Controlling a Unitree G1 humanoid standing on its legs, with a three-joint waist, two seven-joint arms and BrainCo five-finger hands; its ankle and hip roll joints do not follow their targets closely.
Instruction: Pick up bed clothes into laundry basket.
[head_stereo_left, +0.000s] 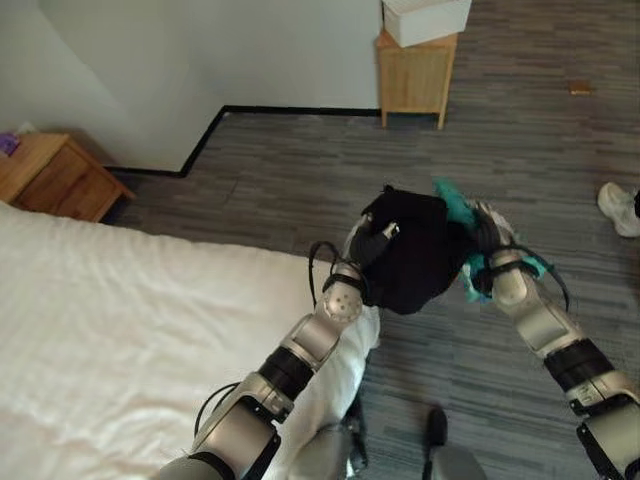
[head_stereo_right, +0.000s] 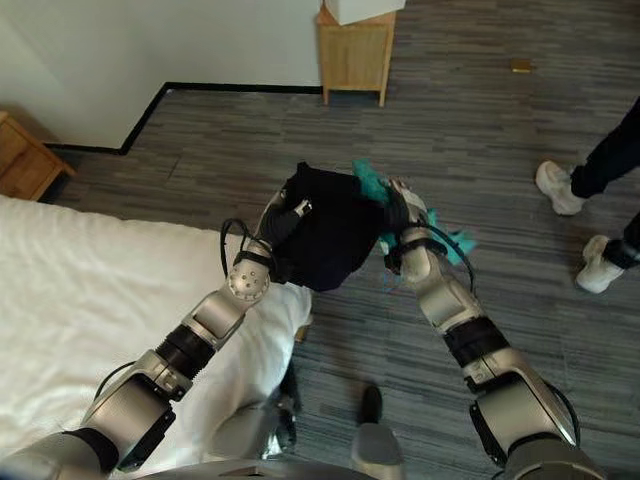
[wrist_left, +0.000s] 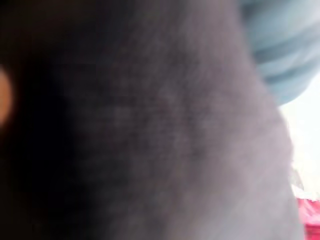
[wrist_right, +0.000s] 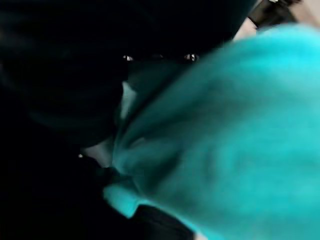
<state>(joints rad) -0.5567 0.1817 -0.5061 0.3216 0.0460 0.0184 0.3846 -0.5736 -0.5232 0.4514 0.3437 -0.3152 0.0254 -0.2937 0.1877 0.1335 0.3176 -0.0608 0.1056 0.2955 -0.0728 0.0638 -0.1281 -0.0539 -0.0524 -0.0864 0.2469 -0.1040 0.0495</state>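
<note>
Left hand (head_stereo_left: 375, 243): raised above the floor just past the bed's corner, pressed into the near side of the black garment; one pale fingertip shows against the cloth, the rest buried, the hand clenched on the cloth
Right hand (head_stereo_left: 487, 232): level with the left, on the opposite side of the bundle; its fingers are sunk in teal cloth, grip unreadable
Black garment (head_stereo_left: 415, 250): soft, matt, bunched into a rounded lump with a sagging lower edge; held up in the air between the two hands, clear of bed and floor; in the left wrist view its knit weave (wrist_left: 165, 130) lies right against the lens
Teal cloth (head_stereo_left: 458, 205): bright turquoise, crumpled, touching the black garment's right side and spilling over the right wrist; smooth folds in the right wrist view (wrist_right: 230, 135)
Bed (head_stereo_left: 120, 330): white sheet, lightly wrinkled, corner just beneath the left forearm
Floor (head_stereo_left: 300, 170): grey striped carpet
Nightstand (head_stereo_left: 55, 175): wooden, at the bed's far left
Small wooden table (head_stereo_left: 415, 75): by the wall, a white box (head_stereo_left: 425, 18) on top
Person (head_stereo_right: 600, 200): dark trouser legs and white shoes, standing well to the right
</note>
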